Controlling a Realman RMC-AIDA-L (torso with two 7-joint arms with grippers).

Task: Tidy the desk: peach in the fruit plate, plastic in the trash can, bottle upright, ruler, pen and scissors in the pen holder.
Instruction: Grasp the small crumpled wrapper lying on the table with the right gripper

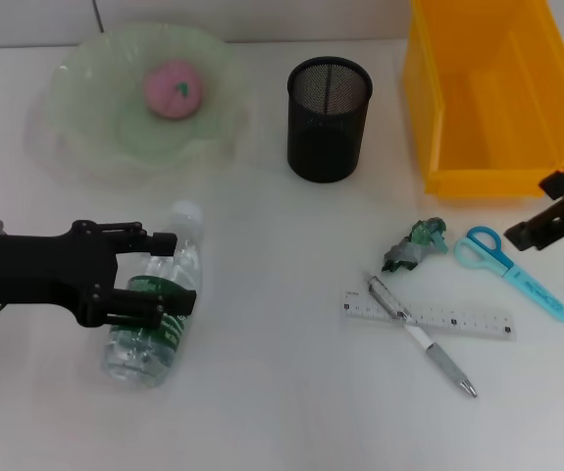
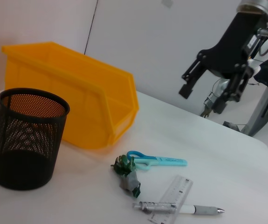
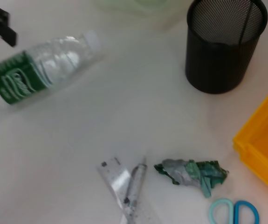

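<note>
A clear bottle [image 1: 152, 324] with a green label lies on its side at the left; it also shows in the right wrist view [image 3: 36, 72]. My left gripper [image 1: 181, 273] is open over its label, both fingers over the bottle, spaced along its length. The pink peach [image 1: 172, 88] rests in the pale green fruit plate [image 1: 85, 128]. A crumpled green-grey plastic wad [image 1: 417, 245] lies beside the blue scissors [image 1: 507, 260]. The pen [image 1: 421, 336] lies crossed over the clear ruler [image 1: 429, 316]. My right gripper [image 1: 537, 211] hangs open above the scissors' right side, holding nothing.
The black mesh pen holder [image 1: 329, 118] stands at the back centre. A yellow bin [image 1: 497, 93] sits at the back right, open side up. The white table's [image 1: 282, 422] front edge is near.
</note>
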